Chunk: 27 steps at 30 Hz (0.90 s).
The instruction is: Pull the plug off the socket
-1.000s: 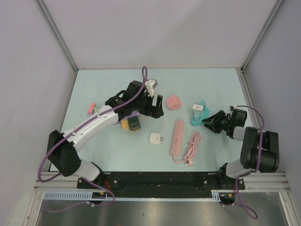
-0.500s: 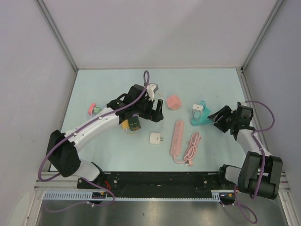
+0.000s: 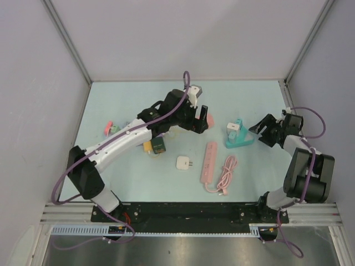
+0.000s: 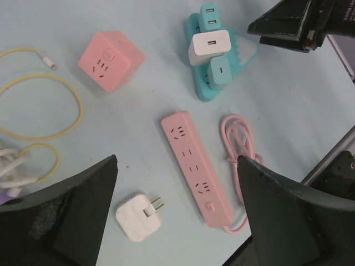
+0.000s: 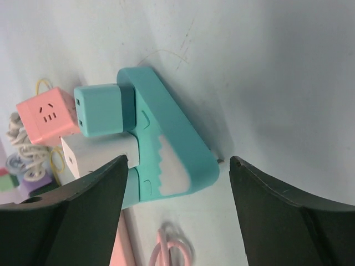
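Since a second ago, right pincer [image 3: 258,133] opened up and backed off the teal socket [image 3: 239,139] just ahead; left pincer [image 3: 201,121], jaws apart, slid toward the pink cube [image 4: 111,61].

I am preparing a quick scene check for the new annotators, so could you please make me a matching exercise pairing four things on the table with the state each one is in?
Things:
1. teal socket block
2. power strip
3. white plug beside the power strip
4. yellow cable

States:
A. lies in loose loops
B. has three plugs pushed into it
C. lies flat with its prongs bare
D. long and pink, with nothing plugged in

Pairs: 1-B, 2-D, 3-C, 4-A.
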### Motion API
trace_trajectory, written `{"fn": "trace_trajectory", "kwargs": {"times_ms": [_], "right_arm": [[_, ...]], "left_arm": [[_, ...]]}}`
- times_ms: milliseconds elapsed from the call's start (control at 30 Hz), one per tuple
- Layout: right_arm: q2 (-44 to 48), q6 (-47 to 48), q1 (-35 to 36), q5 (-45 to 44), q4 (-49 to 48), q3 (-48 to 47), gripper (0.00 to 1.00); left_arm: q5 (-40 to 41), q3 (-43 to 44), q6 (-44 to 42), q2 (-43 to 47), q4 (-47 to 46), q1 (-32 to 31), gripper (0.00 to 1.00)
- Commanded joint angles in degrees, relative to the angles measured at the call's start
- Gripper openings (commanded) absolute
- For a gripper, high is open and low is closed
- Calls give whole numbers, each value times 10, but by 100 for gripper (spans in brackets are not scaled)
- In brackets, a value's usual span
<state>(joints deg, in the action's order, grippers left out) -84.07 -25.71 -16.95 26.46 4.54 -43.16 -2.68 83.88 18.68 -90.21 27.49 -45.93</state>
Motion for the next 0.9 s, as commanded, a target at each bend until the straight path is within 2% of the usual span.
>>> {"fn": "trace_trajectory", "kwargs": {"times_ms": [0, 133, 533, 667, 867], "right_arm": [[-81, 34, -17, 119, -57, -42, 76], [-126, 36, -16, 197, -75, -40, 74], [-149, 25, 7, 226, -141, 18, 60], [-165, 25, 10, 231, -147, 20, 51], [-182, 21, 12, 241, -166, 33, 46]], "left_arm": [[23, 37, 19, -48, -19, -25, 92], [19, 45, 27, -88, -45, -39, 91], [0, 45, 31, -188, -180, -57, 89], [4, 73, 23, -230, -190, -60, 89], [7, 123, 9, -298, -189, -62, 88]]}}
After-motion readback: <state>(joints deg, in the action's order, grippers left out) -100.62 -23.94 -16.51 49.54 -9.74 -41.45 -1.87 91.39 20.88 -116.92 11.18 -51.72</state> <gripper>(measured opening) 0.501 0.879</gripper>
